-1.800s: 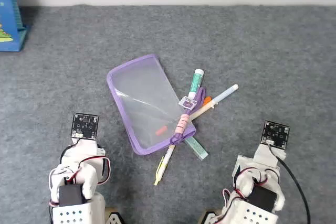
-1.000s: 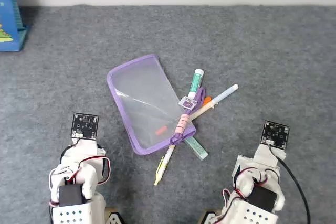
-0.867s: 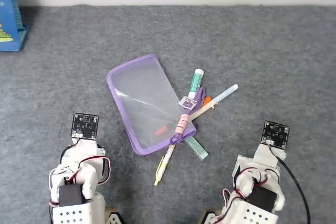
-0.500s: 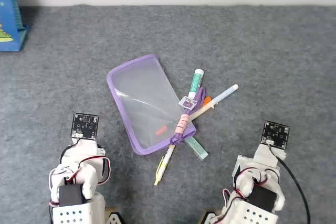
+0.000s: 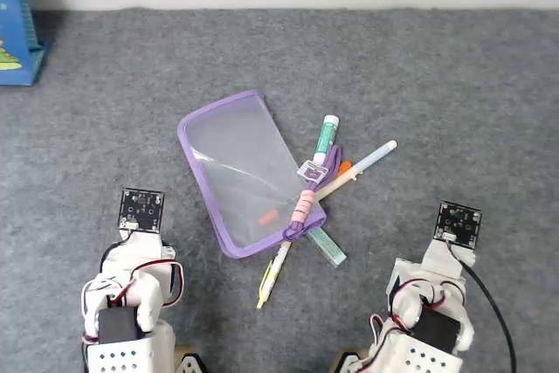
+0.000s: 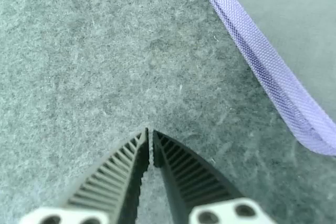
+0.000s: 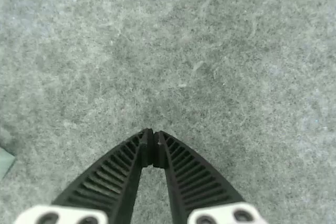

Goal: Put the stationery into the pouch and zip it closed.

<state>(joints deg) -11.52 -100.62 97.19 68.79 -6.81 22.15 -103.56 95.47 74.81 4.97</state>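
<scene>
A clear pouch with purple trim (image 5: 242, 174) lies flat in the middle of the grey felt; its purple edge (image 6: 265, 68) crosses the left wrist view. Beside its right edge lie a green-and-white marker (image 5: 325, 141), a white pen with an orange part (image 5: 358, 167), a yellow-tipped pen (image 5: 272, 275), a teal stick (image 5: 327, 246), and the pouch's pink-and-purple zipper strap (image 5: 303, 200) across them. A small red item (image 5: 267, 217) shows through the pouch. My left gripper (image 6: 150, 139) is shut over bare felt near the pouch's near left corner. My right gripper (image 7: 153, 141) is shut over bare felt.
Both arms sit folded at the near edge, the left arm (image 5: 131, 290) and the right arm (image 5: 432, 299). A blue box (image 5: 17, 28) stands at the far left corner by the white wall. Bare felt lies on the far and left sides of the pouch.
</scene>
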